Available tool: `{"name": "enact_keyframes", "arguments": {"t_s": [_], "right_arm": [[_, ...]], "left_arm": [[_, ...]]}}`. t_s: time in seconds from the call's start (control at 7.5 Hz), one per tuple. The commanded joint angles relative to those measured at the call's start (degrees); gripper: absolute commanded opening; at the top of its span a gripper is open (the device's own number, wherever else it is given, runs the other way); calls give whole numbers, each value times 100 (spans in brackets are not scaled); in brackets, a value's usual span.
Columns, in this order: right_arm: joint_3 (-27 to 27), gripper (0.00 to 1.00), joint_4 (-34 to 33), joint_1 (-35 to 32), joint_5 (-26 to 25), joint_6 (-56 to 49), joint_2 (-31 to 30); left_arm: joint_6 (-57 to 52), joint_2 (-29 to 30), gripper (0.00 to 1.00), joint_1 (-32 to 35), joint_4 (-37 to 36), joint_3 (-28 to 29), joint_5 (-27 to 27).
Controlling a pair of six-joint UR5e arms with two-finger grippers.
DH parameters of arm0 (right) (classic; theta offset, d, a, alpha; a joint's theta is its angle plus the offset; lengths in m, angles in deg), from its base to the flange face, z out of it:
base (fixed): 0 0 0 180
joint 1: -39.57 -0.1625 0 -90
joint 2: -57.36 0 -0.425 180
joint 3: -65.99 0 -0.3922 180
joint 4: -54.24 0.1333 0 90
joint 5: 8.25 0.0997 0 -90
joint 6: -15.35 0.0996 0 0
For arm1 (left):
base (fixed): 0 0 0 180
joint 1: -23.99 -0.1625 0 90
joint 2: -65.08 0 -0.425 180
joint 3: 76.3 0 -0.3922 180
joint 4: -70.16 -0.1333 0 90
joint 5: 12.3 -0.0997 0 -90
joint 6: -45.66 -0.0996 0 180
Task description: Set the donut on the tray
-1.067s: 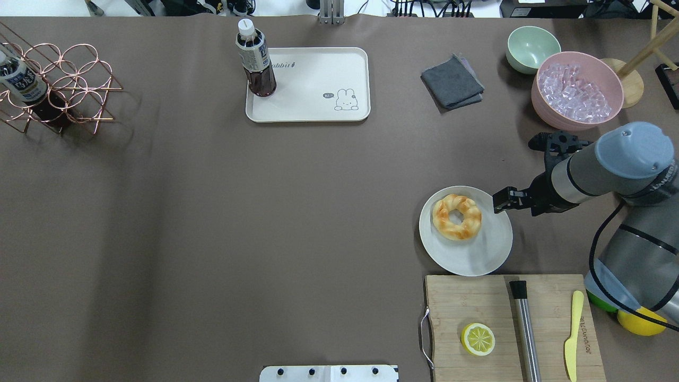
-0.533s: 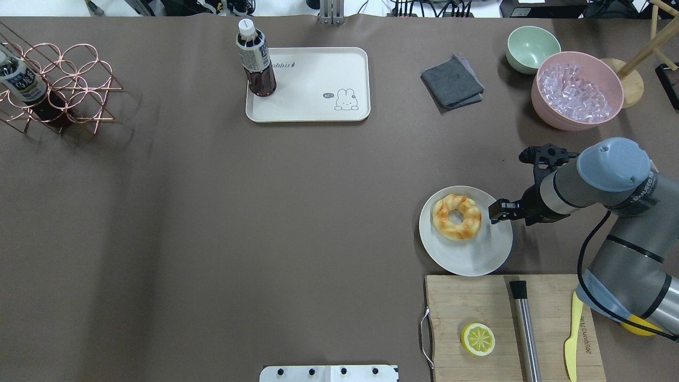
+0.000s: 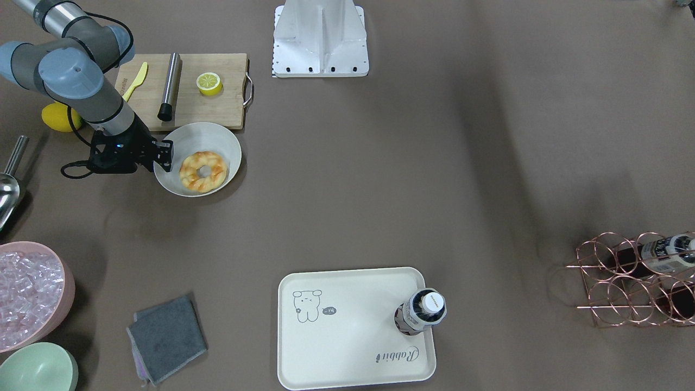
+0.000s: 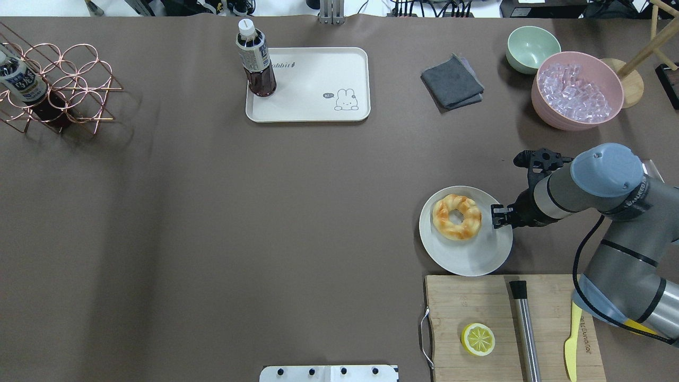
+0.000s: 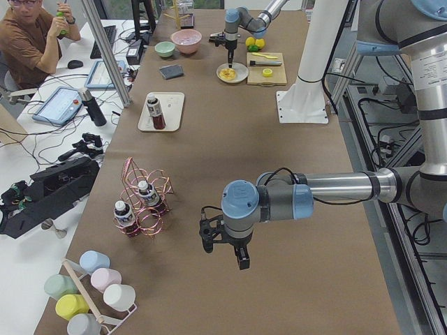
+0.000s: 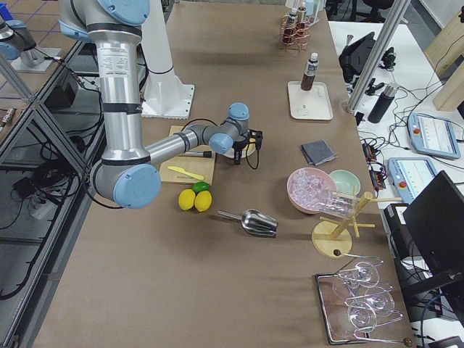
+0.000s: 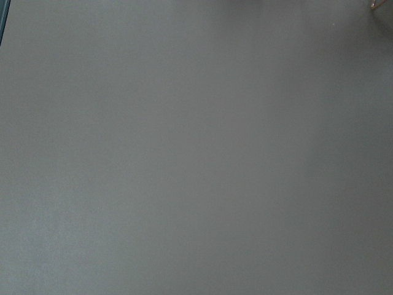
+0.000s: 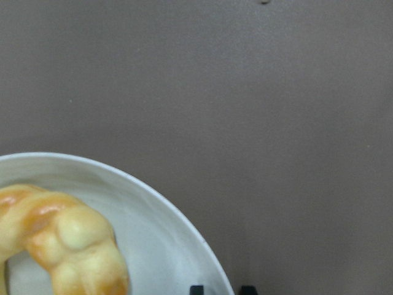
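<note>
The golden twisted donut (image 4: 456, 216) lies on a white round plate (image 4: 467, 257) at the right of the table, but at the left in the front view (image 3: 203, 171). My right gripper (image 4: 498, 216) points down over the plate's right rim, just right of the donut and apart from it. The right wrist view shows the donut (image 8: 61, 239), the plate rim (image 8: 184, 227) and two fingertips close together at the bottom edge, holding nothing. The cream tray (image 4: 318, 101) with the cartoon lies far back near the middle. My left gripper (image 5: 234, 257) hangs over bare table; I cannot tell if it is open.
A dark bottle (image 4: 255, 63) stands on the tray's left corner. A wooden cutting board (image 4: 467, 302) with a lemon half (image 4: 478, 339), a metal rod and a yellow knife lies in front of the plate. A grey cloth (image 4: 452, 82), a green bowl and a pink ice bowl (image 4: 577, 90) are at the back right.
My right arm has swung in toward the plate; its gripper barely moved, staying over the plate's right rim. The donut has not moved.
</note>
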Motion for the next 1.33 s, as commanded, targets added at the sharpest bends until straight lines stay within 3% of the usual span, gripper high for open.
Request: {"name": "enact_keyframes", "arguments": {"t_s": [0.0,0.27,0.67,1.07,1.2], "right_arm": [[-63,0,248,-12,61,32,-12],[-238,0,276,-117,123,198,23],[-161,0,258,-398,352,945,750],[751,0,258,-609,352,1955,2049],[1372,0,258,-654,343,2297,2715]], "left_arm": [[0,-51,98,1,0,-13,0],[0,-77,98,10,0,-13,0],[-9,-147,98,62,9,-39,0],[-9,-156,98,124,9,-39,0],[-9,-147,98,124,9,-48,0]]}}
